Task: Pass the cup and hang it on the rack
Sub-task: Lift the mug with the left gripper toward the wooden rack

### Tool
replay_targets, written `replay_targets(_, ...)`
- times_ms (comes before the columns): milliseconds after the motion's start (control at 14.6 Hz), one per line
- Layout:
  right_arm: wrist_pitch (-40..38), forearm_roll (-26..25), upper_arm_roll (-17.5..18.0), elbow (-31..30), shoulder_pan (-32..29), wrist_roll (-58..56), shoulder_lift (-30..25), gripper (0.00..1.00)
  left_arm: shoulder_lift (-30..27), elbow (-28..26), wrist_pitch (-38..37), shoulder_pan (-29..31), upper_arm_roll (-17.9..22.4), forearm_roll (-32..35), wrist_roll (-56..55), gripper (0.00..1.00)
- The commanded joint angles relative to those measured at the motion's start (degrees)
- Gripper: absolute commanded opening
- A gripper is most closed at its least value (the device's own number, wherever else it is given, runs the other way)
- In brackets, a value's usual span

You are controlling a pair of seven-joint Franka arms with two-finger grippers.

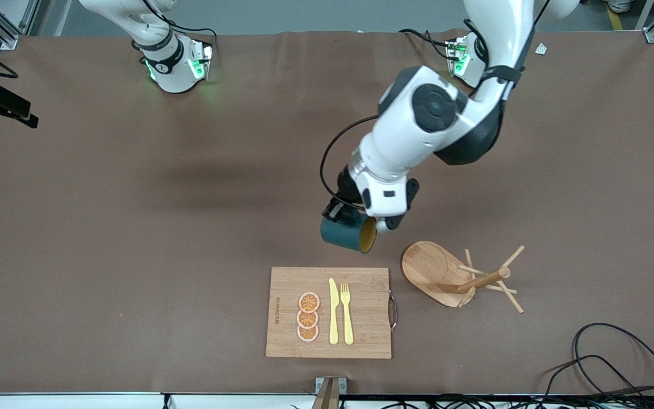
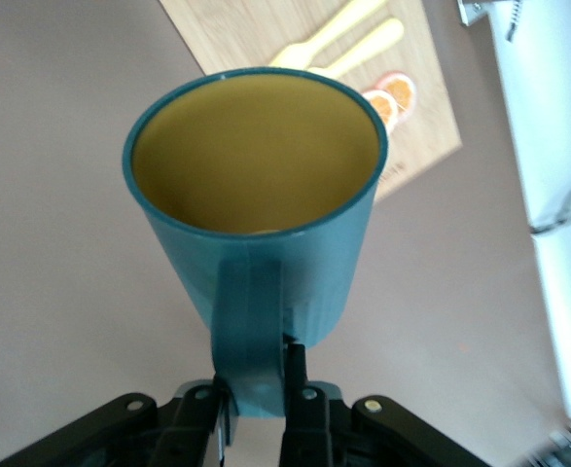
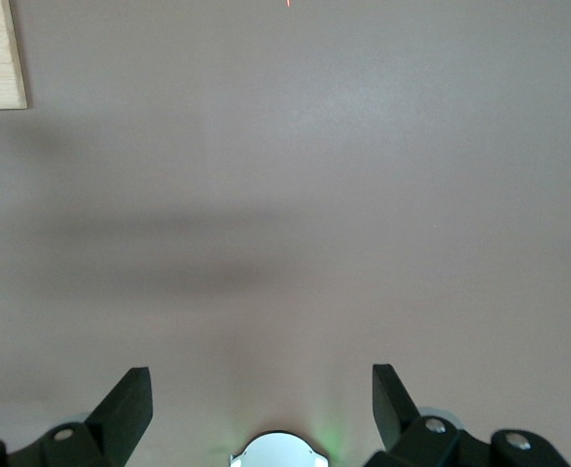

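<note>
My left gripper point(image 1: 347, 215) is shut on the loop handle of the teal-green cup point(image 1: 343, 234). It holds the cup in the air on its side, over the table just past the cutting board's edge. The cup's yellow mouth faces the rack point(image 1: 430, 267). In the left wrist view the fingers point(image 2: 298, 384) pinch the handle on both sides, and the cup point(image 2: 256, 224) shows its yellow inside. The wooden rack has an oval base, and its post and pegs point(image 1: 489, 277) point toward the left arm's end. My right gripper point(image 3: 263, 389) is open and empty, high over bare table near its own base.
A wooden cutting board point(image 1: 367, 284) lies near the front edge, beside the rack. On it are a yellow knife point(image 1: 333, 312), a yellow fork point(image 1: 347, 312) and orange slices point(image 1: 307, 317). Black cables point(image 1: 616, 358) lie at the front corner on the left arm's end.
</note>
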Motion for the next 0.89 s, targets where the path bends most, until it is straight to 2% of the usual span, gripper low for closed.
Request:
replay_targets(0, 0.9, 0.2, -0.1, -2.0, 0.1, 0.2, -1.9, 1.0, -2.3, -1.7, 1.3, 3.4, -0.4, -8.3, 7.2, 0.0)
replay_targets(206, 0.9, 0.3, -0.1, -1.8, 0.0, 0.4, -2.0, 1.0, -2.7, -2.5, 1.5, 7.2, -0.3, -17.5, 14.8, 0.0)
replay_targets(480, 0.2, 0.5, -0.1, -1.8, 0.0, 1.9, -2.1, 1.0, -3.1, -4.6, 1.4, 10.6, -0.4, -25.1, 23.2, 0.0)
replay_targets(617, 0.1, 0.5, 0.2, -1.8, 0.1, 2.0, -2.2, 1.0, -3.7, -7.2, 1.3, 12.8, -0.4, -30.9, 27.9, 0.0)
replay_targets(822, -0.7, 0.4, 0.1, -1.8, -0.1, 1.9, -2.6, 1.0, -6.0, -12.7, 0.8, 15.3, -0.4, -35.0, 35.4, 0.0)
